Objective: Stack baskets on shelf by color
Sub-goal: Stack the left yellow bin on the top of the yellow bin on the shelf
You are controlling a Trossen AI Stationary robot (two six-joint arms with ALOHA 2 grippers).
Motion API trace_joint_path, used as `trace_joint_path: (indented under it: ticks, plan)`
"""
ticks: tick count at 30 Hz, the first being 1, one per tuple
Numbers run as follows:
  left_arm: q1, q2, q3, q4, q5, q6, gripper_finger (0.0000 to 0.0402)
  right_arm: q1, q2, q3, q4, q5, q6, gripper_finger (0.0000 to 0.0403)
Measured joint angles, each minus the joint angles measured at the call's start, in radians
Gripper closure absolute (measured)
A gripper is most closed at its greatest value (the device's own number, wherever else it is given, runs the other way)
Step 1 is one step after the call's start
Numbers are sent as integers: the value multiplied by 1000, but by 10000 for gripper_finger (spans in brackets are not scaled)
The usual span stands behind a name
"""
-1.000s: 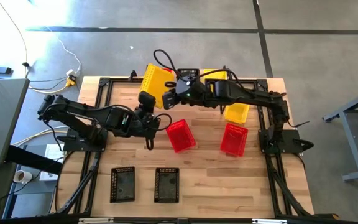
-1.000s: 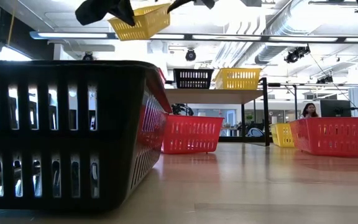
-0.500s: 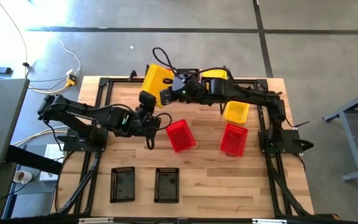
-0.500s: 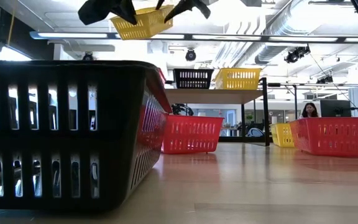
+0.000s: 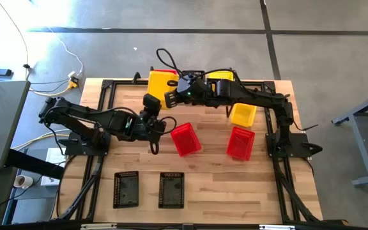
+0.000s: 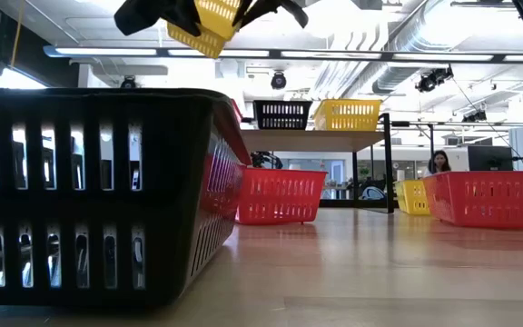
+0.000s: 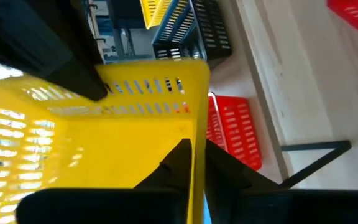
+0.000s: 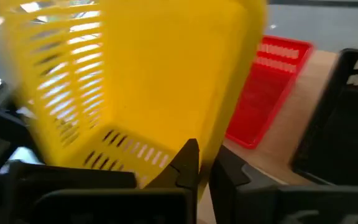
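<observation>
1. Fingers of the left gripper (image 7: 194, 165) are seen pinched on one wall of the raised yellow basket (image 5: 161, 85); the right gripper (image 8: 205, 168) is likewise clamped on another wall of the same basket.
2. Both grips are judged to form a hand-over, so that the basket can be carried to the shelf (image 6: 314, 139), where a black basket (image 6: 281, 114) and a yellow shelf basket (image 6: 347, 114) already stand side by side.
3. Left of centre on the table (image 5: 209, 172), two black baskets (image 5: 149, 190) lie untouched; a red basket (image 5: 185, 139), a second red one (image 5: 240, 142) and a loose yellow basket (image 5: 243, 114) follow rightward.
4. From above the shelf is largely hidden by the arms; the near black basket (image 6: 98, 191) blocks much of the low view.
</observation>
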Motion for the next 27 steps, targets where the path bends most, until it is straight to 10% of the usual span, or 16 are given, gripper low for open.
trace_joint_path:
  ticks: [12, 27]
  plan:
    - [0, -1, 0, 2, 138, -108, 276, -7, 0, -1, -1, 29, -1, 402]
    - [-38, -1, 1, 3, 9, -230, 184, -46, 0, -1, -110, 66, 6, 402]
